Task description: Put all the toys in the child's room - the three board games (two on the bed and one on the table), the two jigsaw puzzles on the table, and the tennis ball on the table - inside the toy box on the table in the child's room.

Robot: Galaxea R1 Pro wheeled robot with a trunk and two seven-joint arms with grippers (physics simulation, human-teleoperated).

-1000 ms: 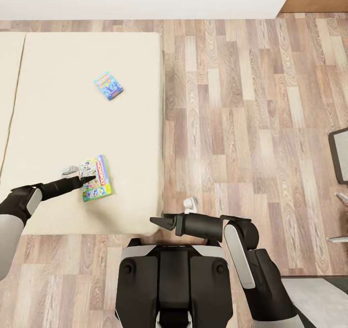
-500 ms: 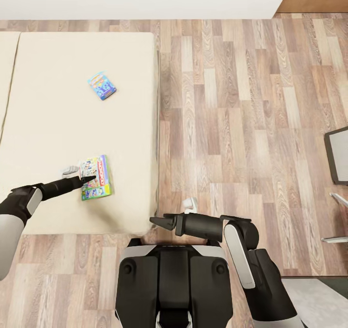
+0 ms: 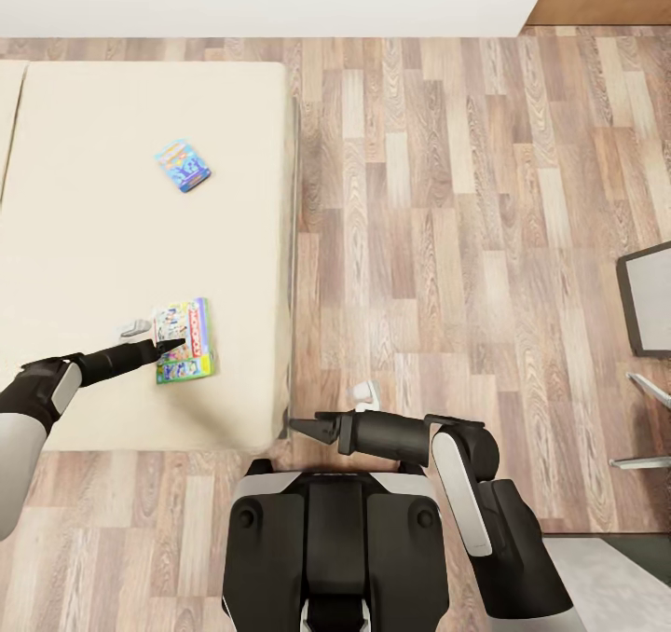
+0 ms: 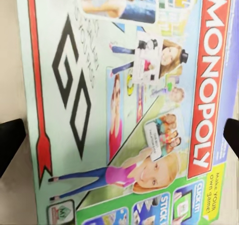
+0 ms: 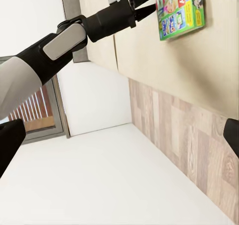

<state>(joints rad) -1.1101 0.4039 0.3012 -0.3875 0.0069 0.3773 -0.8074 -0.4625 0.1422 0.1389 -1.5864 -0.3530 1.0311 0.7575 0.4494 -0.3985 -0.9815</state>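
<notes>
The left tool [image 3: 157, 336] holds the Monopoly box [image 3: 184, 341] over the bed [image 3: 84, 240].

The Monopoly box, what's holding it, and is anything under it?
The Monopoly box is held above the bed's bare mattress by the left claw. Whatever is beneath the box is covered.

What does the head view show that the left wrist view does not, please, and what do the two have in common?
Head view: the small blue board game farther up the bed, the wood floor, and the right gripper held open near the mattress corner. Left wrist view: the printed lettering and pictures on the lid, close up. Both: the Monopoly box held over the mattress in the left gripper.
</notes>
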